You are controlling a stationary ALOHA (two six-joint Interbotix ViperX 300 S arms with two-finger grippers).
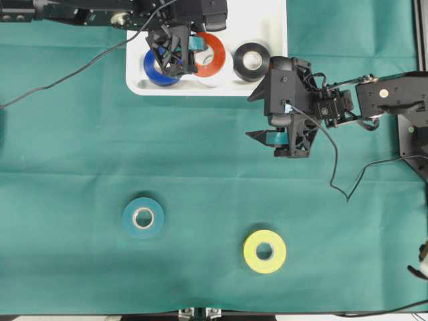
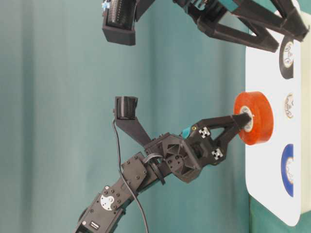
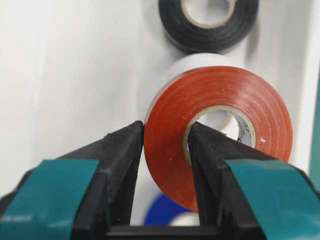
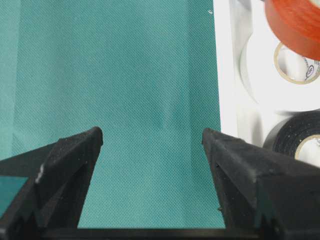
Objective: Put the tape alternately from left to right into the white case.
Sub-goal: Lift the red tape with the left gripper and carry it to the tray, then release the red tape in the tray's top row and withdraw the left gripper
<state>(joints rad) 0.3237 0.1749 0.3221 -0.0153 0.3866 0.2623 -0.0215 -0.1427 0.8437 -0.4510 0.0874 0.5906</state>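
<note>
The red-orange tape [image 3: 220,135] looked smooth and glossy, the white case [image 1: 271,40] was shiny plastic, and the green tablecloth [image 4: 145,100] was matt woven fabric.

Your left gripper [image 3: 165,150]: jaws clamped, arm stretched over the far side. Your right gripper [image 4: 152,145]: jaws wide apart, holding nothing.

Six tape rolls [image 1: 264,251], one white case [image 1: 267,20], two claws [image 1: 284,138].

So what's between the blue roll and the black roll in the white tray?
A white roll lies between the blue roll and black roll in the tray. The left gripper holds a red roll above it, clearest in the left wrist view.
</note>
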